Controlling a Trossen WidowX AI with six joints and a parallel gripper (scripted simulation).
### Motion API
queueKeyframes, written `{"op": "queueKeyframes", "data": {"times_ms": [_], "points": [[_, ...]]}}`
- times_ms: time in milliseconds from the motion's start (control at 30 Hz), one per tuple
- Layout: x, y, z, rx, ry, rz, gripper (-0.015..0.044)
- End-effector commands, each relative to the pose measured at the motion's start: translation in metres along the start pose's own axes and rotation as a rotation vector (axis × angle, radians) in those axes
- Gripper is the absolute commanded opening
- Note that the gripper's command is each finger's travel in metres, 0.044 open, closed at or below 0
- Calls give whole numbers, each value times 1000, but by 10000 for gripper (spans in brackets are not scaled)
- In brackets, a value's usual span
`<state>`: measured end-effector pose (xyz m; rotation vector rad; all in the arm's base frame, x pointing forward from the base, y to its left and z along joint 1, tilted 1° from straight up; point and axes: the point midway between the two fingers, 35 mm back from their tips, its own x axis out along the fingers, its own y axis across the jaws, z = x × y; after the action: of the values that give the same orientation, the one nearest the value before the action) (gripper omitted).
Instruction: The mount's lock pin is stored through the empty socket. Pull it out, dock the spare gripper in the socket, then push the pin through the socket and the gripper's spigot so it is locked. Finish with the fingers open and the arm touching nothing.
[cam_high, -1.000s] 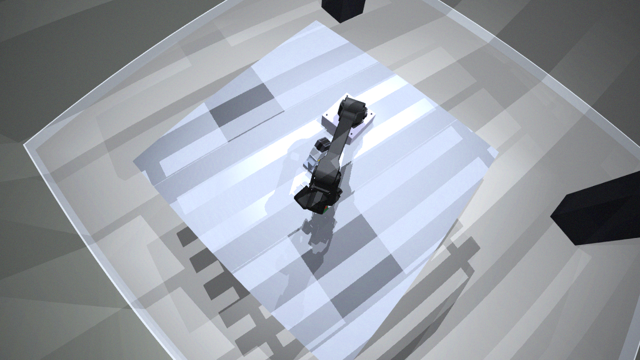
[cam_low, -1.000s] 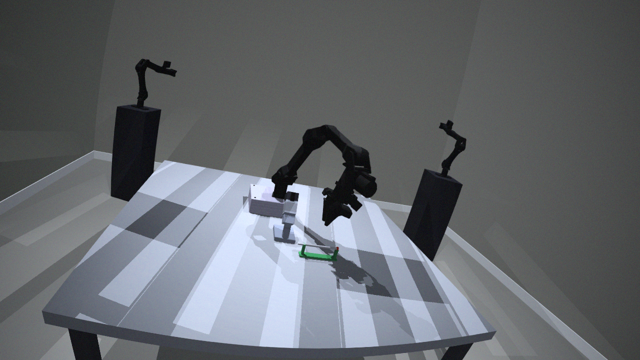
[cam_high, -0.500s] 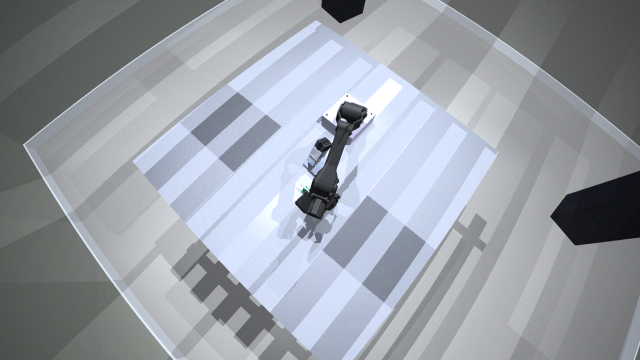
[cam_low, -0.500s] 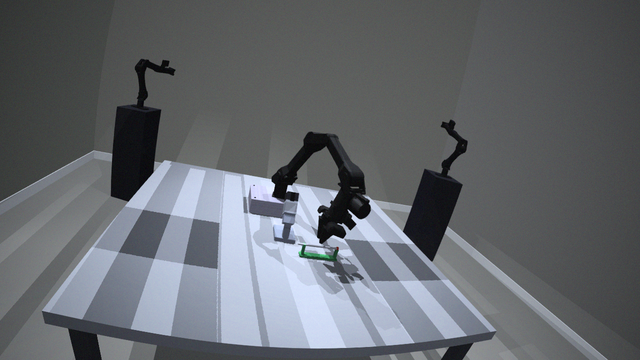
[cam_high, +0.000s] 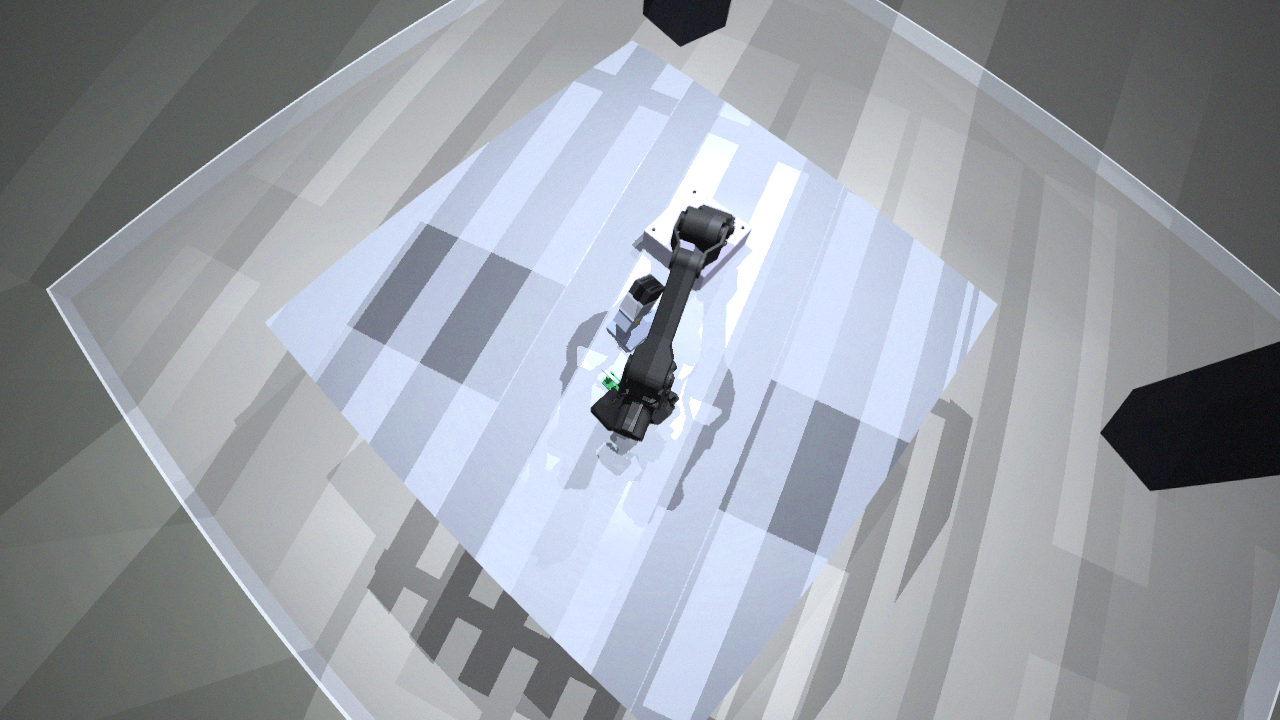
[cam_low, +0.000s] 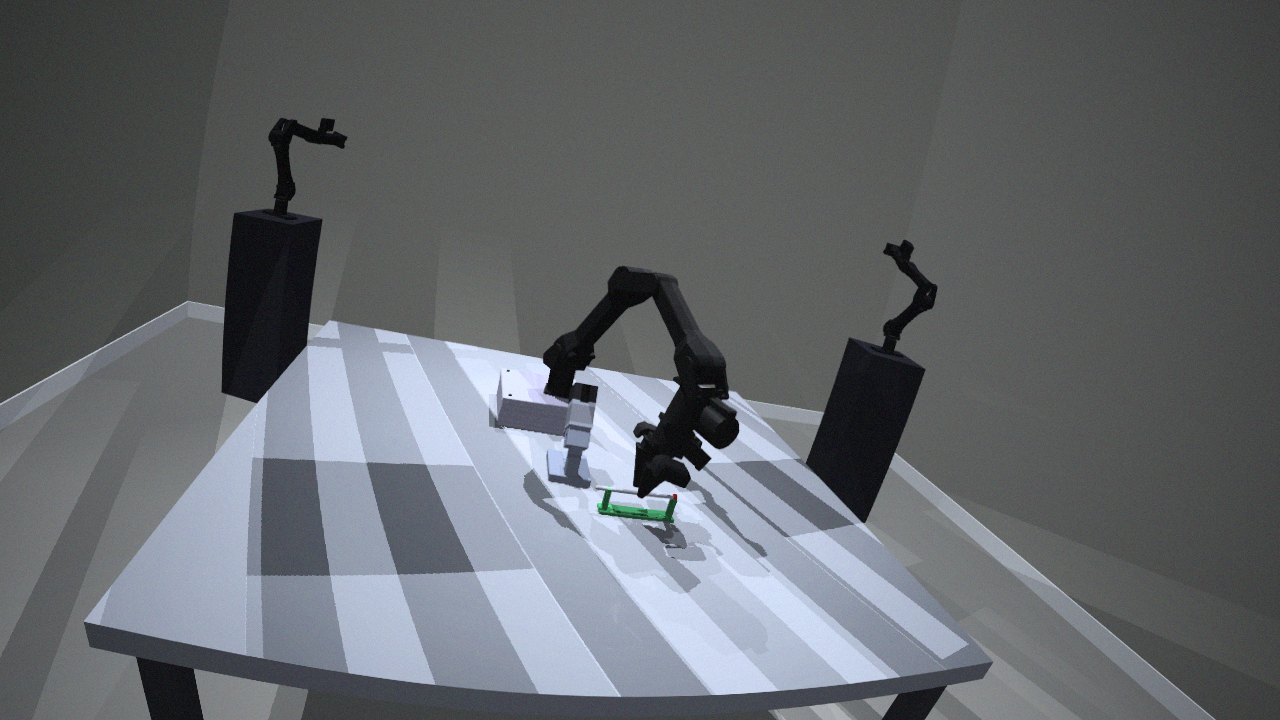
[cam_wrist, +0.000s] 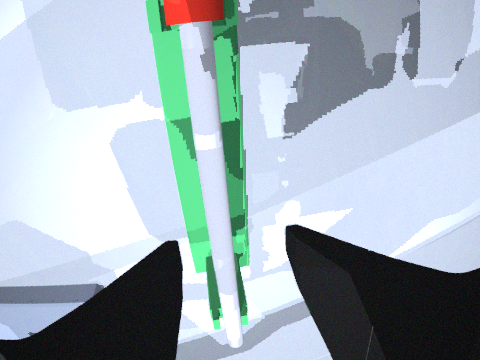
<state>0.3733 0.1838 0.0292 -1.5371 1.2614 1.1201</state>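
The lock pin (cam_low: 622, 490) (cam_wrist: 210, 190), a pale rod with a red head (cam_wrist: 194, 11), rests along the top of the green rack (cam_high: 609, 382) (cam_low: 635, 513) (cam_wrist: 185, 200). Its thin end sticks out past the rack's notched post. My gripper (cam_low: 646, 488) (cam_wrist: 233, 245) is open just above the rack. In the wrist view its fingers stand on either side of the pin near the thin end, with gaps on both sides. The spare gripper (cam_high: 645, 288) (cam_low: 580, 413), grey with a black top, stands on the mount (cam_low: 559, 470). The socket's pin hole is too small to make out.
The arm's pale base block (cam_low: 528, 413) stands behind the mount. The mount is close beside the rack, and a grey edge (cam_wrist: 50, 293) shows at the wrist view's lower left. Two dark pedestals (cam_low: 268, 304) (cam_low: 863, 420) with small arms stand beyond the table.
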Motion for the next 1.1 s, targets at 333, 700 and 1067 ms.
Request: {"op": "queueKeyframes", "data": {"times_ms": [333,700,1067], "points": [[27,3,6,-7,11,14,180],[36,4,9,-7,11,14,180],[36,4,9,-7,11,14,180]]}}
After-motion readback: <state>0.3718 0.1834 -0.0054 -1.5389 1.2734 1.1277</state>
